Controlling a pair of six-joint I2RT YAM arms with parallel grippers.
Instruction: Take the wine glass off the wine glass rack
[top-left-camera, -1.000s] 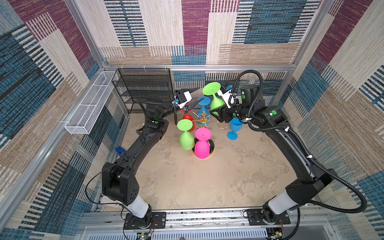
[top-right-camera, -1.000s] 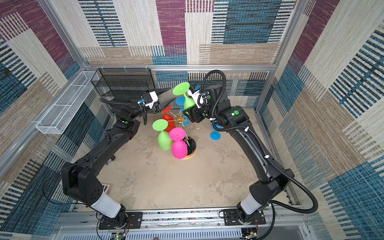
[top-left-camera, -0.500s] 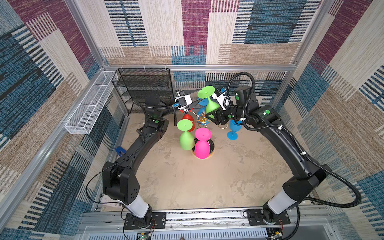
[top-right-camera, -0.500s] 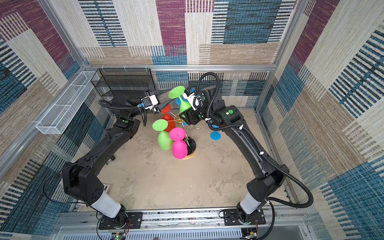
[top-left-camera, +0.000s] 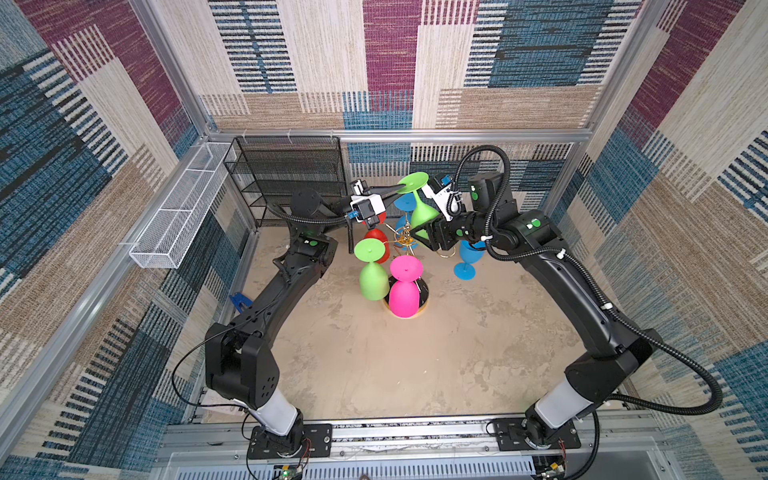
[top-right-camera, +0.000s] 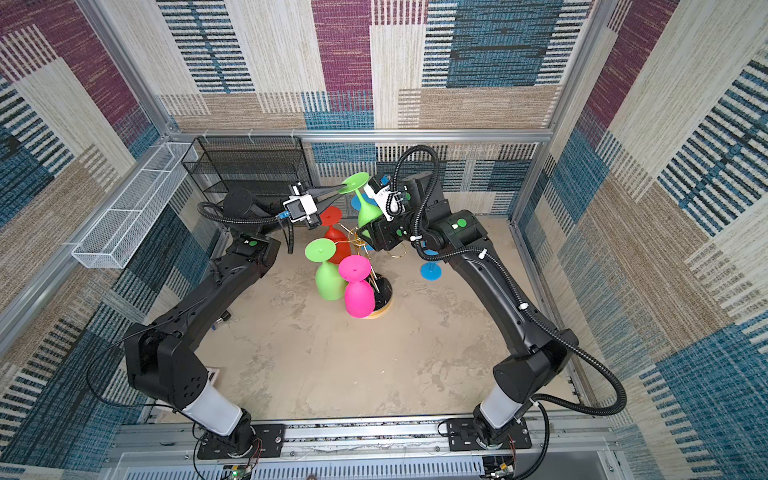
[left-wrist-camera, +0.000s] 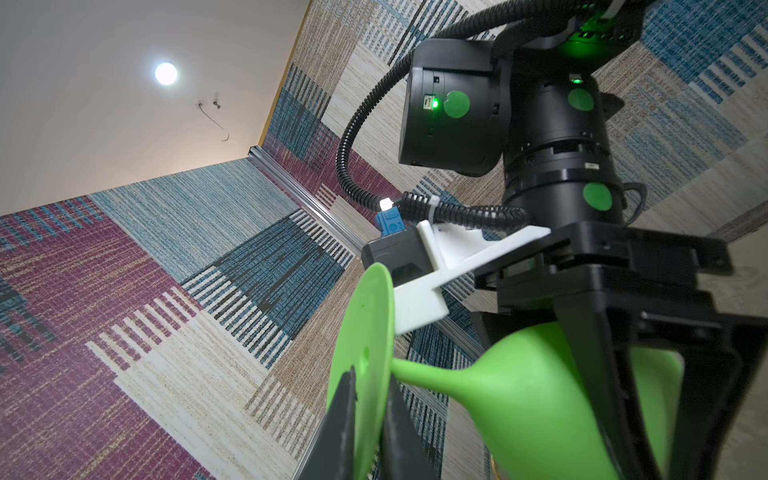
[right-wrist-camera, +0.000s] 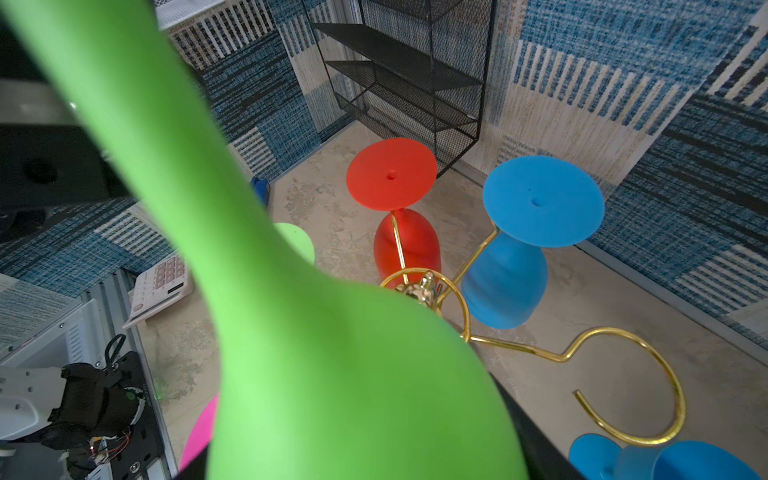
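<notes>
Green wine glass (top-left-camera: 423, 212): left fingers (left-wrist-camera: 343, 428) pinch foot, right fingers (left-wrist-camera: 582, 353) clasp bowl

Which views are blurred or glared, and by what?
Right wrist view: the green glass fills the foreground, soft and out of focus, while the rack behind is sharp. Left wrist view: a ceiling lamp blooms white. Both top views: sharp, evenly lit.

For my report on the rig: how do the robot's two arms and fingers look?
The left arm and right arm are glossy black with white sleeves near the base, round green stickers on the joints and ribbed black cables. Each wrist carries a white camera bracket. The fingers are flat, black and tapered.
</notes>
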